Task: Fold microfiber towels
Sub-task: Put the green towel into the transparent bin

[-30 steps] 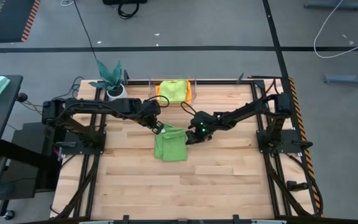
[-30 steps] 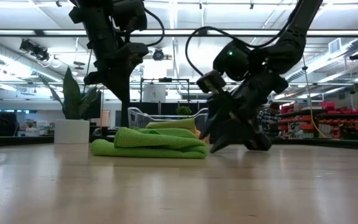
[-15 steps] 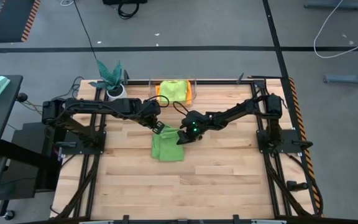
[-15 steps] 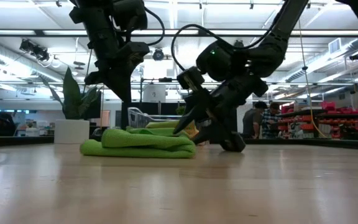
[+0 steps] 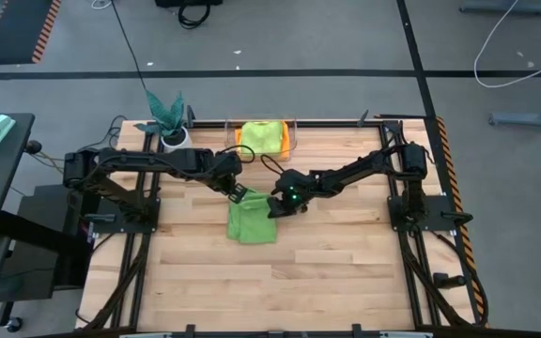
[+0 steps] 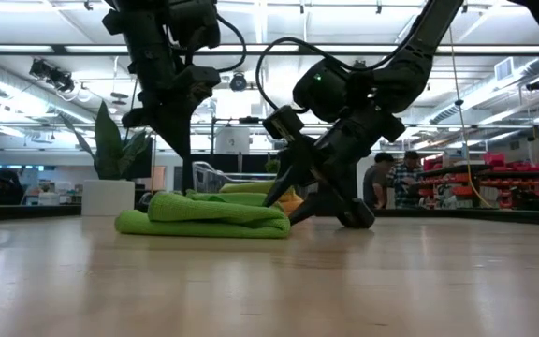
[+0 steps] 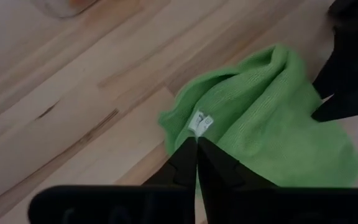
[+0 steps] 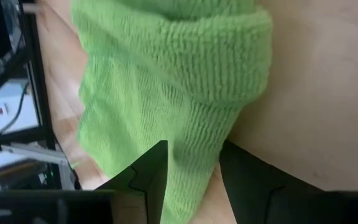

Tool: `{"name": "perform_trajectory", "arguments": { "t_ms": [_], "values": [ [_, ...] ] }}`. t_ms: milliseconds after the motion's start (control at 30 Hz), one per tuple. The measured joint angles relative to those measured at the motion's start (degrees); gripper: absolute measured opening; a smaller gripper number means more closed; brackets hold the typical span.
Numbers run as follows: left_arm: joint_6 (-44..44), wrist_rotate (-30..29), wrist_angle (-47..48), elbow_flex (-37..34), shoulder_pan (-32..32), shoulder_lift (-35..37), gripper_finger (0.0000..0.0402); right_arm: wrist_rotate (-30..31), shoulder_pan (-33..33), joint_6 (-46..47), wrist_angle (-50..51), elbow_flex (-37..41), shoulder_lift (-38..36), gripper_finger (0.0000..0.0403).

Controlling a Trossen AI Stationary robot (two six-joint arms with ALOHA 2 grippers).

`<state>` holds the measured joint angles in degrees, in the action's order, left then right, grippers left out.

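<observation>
Above a far corner of the mid-green towel (image 5: 254, 219), the left gripper (image 5: 238, 195) has its fingers pressed together, empty, over the cloth just beside the small white tag (image 7: 200, 121). From this gripper the towel runs toward 5 o'clock in the high view, long axis roughly 12 to 6. The right gripper (image 5: 277, 205), fingers spread, straddles the towel's thick folded edge at the 3 o'clock side. The right gripper is nearer the towel. The towel lies mid-table, already doubled over, plush and bunched, edges uneven. At 12 o'clock from it, the lime green towel (image 5: 262, 135) rests on the orange towel (image 5: 286, 142) near the table's far edge.
</observation>
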<state>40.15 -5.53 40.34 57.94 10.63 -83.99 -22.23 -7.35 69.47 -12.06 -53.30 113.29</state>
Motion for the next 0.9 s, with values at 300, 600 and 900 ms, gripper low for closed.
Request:
{"name": "perform_trajectory", "arguments": {
  "t_ms": [300, 600, 900],
  "values": [
    [6.09, 1.19, -0.29, -4.52, -0.05, 0.0, 0.003, 2.76, 0.38, 5.88, -1.35, 0.08, 0.03, 0.0151],
    [13.16, 4.68, -5.06, -9.33, -2.54, 0.0, 0.001, 4.59, 2.01, 8.38, -1.8, 0.17, 0.03, 0.0151],
    [19.91, 6.24, -10.75, -13.52, -5.14, -0.02, 0.0028, 5.84, 2.21, 9.17, -2.37, -1.11, 0.36, 0.0151]
  ]
}}
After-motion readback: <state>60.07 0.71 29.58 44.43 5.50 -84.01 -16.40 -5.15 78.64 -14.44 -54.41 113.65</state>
